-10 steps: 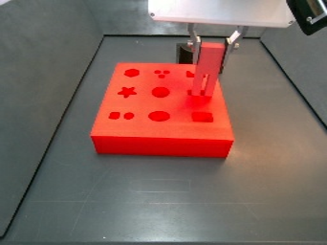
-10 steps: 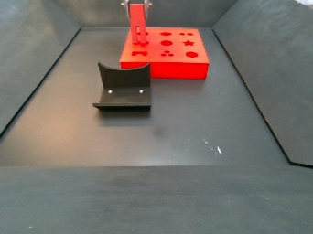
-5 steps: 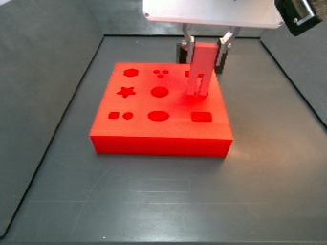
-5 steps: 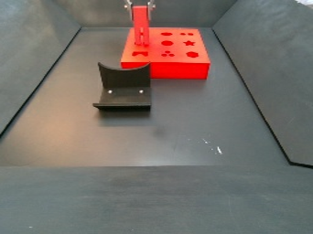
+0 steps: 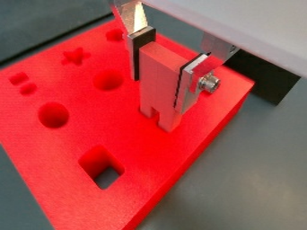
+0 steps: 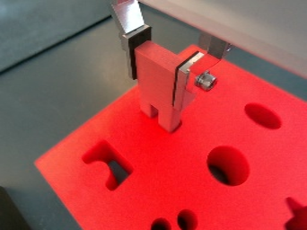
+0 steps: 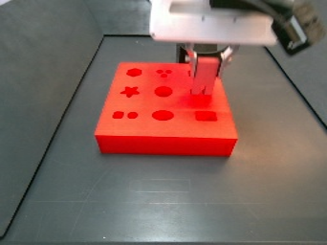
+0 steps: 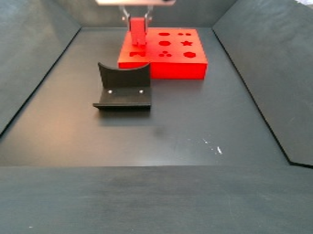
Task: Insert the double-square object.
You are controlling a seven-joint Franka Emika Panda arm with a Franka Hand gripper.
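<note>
Over the block (image 7: 166,105), gripper (image 5: 162,65) has jaws clenched on the peg (image 5: 160,84), held upright so its forked tip can drop into a hole.

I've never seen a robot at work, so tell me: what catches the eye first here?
The big red block with shaped holes stands out against the dark floor. Above its far edge the gripper has its jaws shut on the double-square object, a small red peg held upright with its lower end at the block's top. Nearer in a side view, a dark curved stand sits alone on the floor.
</note>
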